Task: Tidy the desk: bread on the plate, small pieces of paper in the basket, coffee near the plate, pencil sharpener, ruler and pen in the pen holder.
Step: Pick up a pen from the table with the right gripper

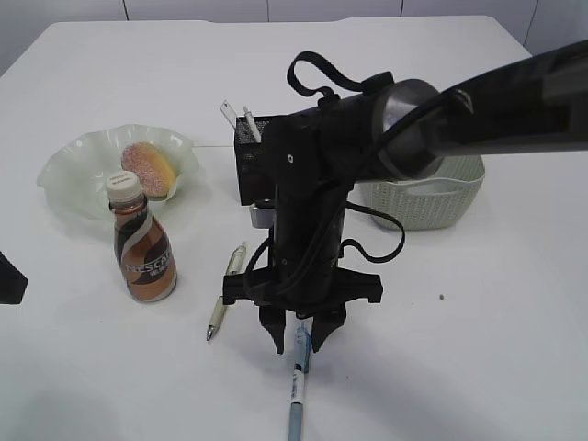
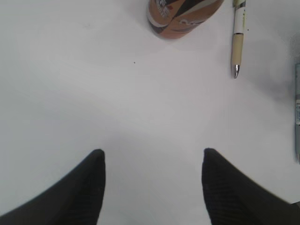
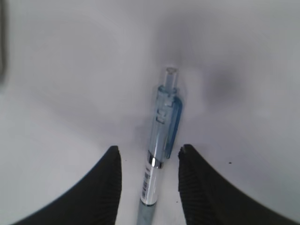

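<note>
My right gripper (image 1: 296, 346) (image 3: 149, 150) points down at the table and is open, one finger on each side of a clear-blue pen (image 3: 161, 136) (image 1: 297, 390), with a gap on both sides. My left gripper (image 2: 153, 152) is open over bare table. Above it are the coffee (image 2: 180, 16) and a beige pen (image 2: 238, 44) (image 1: 226, 296). The bread (image 1: 150, 167) lies on the plate (image 1: 69, 179), with the coffee (image 1: 143, 243) upright beside it. The ruler (image 1: 229, 112) sticks out of the pen holder (image 1: 246, 152). The small pieces of paper and the pencil sharpener do not show.
The basket (image 1: 432, 197) stands at the right, partly behind my right arm. A small grey thing (image 1: 261, 217) sits at the pen holder's base; I cannot tell what it is. A black part (image 1: 9, 277) shows at the left edge.
</note>
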`<state>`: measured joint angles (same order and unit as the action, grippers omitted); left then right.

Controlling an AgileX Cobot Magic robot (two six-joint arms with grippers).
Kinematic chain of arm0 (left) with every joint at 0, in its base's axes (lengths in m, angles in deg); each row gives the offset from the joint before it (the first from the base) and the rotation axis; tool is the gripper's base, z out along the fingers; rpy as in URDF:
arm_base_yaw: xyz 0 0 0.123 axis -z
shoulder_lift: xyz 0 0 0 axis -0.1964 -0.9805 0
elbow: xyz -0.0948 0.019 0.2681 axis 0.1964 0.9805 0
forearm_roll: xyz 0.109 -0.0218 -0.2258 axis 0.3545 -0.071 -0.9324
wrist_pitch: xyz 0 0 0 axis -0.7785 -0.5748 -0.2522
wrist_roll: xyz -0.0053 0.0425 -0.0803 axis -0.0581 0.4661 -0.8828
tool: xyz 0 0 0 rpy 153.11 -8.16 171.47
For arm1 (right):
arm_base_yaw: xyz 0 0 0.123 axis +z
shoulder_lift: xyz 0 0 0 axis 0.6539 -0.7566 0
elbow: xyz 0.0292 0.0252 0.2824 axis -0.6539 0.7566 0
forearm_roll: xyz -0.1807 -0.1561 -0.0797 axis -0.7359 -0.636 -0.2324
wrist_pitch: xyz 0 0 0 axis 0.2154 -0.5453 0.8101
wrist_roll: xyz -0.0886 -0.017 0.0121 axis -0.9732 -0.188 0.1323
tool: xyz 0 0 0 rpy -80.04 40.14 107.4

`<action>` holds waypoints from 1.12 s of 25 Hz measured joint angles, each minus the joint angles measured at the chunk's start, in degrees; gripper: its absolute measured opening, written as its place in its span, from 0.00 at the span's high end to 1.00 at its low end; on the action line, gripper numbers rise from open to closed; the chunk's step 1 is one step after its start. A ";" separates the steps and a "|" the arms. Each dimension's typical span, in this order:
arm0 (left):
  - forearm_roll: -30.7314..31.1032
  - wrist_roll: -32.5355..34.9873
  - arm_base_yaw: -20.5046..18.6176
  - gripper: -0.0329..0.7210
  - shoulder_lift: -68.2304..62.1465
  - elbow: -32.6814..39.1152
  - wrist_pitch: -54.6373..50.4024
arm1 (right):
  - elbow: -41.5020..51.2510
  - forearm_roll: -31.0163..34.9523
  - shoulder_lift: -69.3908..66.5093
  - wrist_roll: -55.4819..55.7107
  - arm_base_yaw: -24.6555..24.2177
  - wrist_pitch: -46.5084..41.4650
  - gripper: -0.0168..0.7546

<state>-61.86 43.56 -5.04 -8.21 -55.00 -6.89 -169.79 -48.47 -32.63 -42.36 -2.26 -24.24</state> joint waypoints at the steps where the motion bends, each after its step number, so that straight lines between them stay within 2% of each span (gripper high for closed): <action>1: 0.00 0.00 0.00 0.33 0.00 0.00 0.00 | 0.00 -0.26 -0.13 0.12 0.00 0.13 0.59; 28: 0.00 0.00 0.00 0.33 0.00 0.00 0.89 | -0.11 -2.30 -3.90 0.12 0.00 2.66 0.59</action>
<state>-61.86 43.56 -5.04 -8.21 -55.00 -6.00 -169.90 -50.77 -36.52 -42.23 -2.26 -21.58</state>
